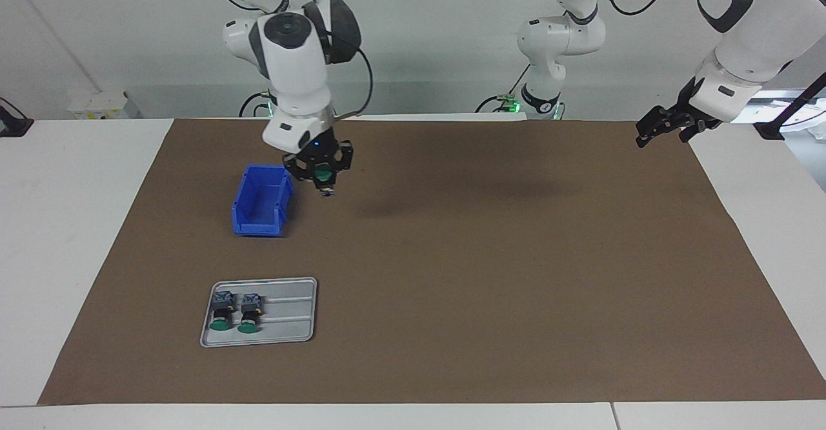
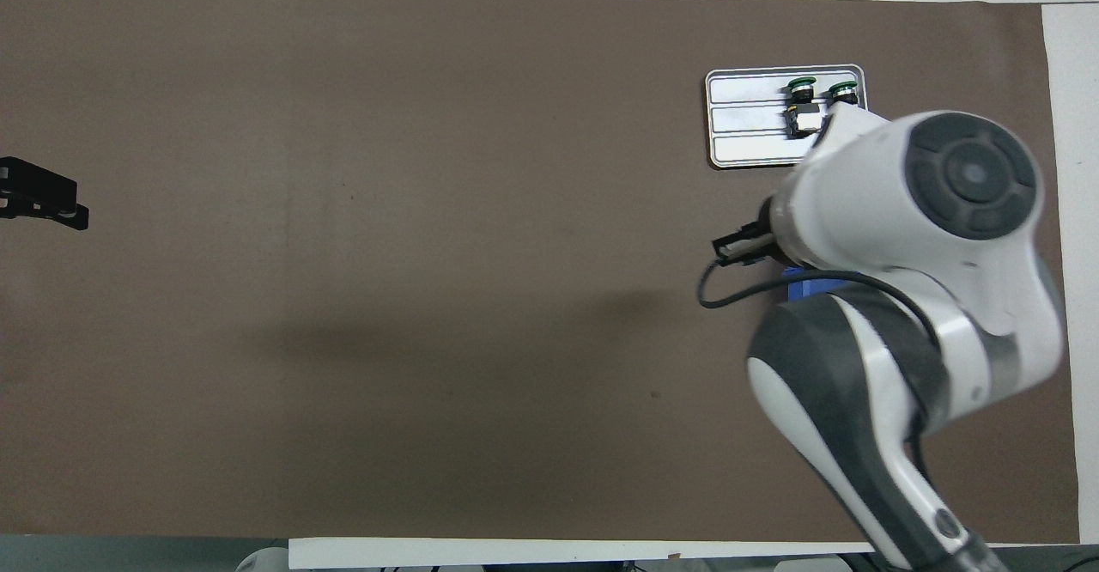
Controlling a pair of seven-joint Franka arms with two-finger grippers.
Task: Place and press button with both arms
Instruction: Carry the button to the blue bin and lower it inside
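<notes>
Button (image 1: pixel 322 172) sits clamped in the raised right gripper (image 1: pixel 326 188) beside the blue bin (image 1: pixel 261 201).

Even, bright light from above fills both views, with no hard glare. Soft, blurred shadows of the arms lie on the brown mat (image 1: pixel 452 255) (widest near its middle). The metal tray (image 1: pixel 290 339) gleams faintly. In the overhead view the close right arm (image 2: pixel 919 211) looks slightly soft.
</notes>
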